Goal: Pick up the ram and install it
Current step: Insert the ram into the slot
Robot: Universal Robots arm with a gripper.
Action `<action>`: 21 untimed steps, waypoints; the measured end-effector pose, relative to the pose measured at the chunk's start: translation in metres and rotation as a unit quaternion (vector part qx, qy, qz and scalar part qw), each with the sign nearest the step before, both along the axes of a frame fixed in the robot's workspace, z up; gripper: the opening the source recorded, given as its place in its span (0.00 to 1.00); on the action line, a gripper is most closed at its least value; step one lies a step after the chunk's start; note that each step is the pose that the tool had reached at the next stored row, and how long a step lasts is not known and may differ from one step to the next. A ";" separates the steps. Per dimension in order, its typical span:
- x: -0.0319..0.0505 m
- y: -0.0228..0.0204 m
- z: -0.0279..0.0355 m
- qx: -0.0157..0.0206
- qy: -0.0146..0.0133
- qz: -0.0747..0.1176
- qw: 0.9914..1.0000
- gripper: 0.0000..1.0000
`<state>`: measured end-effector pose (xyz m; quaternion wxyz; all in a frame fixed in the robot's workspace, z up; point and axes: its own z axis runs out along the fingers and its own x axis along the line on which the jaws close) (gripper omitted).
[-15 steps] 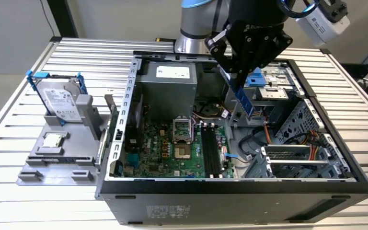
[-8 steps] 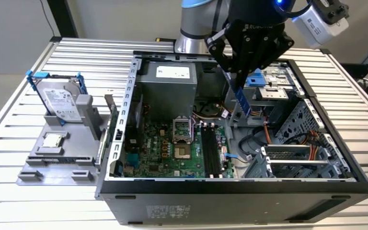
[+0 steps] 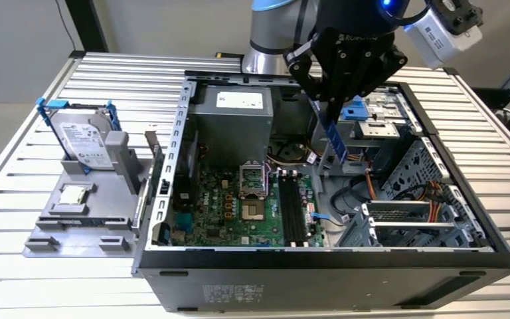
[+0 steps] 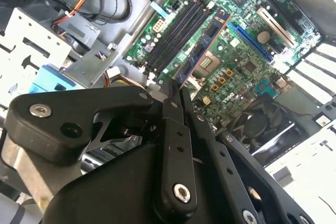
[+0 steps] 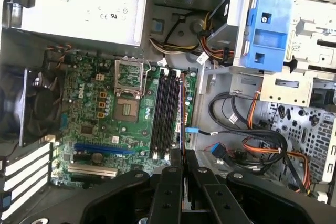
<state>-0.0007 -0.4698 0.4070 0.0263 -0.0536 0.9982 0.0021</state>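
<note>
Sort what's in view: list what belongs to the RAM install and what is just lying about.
Job: the ram, held in the gripper above the open case; the black memory slots on the motherboard.
Lying about: hard drive in its blue frame on the grey stand; blue drive caddy; case fan.

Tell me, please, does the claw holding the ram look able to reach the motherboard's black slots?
Probably yes. The claw grips the ram over the open case, and the black slots below lie uncovered; the cables sit off to the exterior view's right of them.
</note>
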 end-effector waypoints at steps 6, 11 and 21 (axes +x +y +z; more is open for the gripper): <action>0.0041 -0.0001 -0.0099 0.000 0.002 0.000 1.000 0.00; 0.0119 -0.0001 -0.0148 0.000 0.012 0.000 1.000 0.00; 0.0150 -0.0001 -0.0314 0.000 0.016 -0.006 1.000 0.00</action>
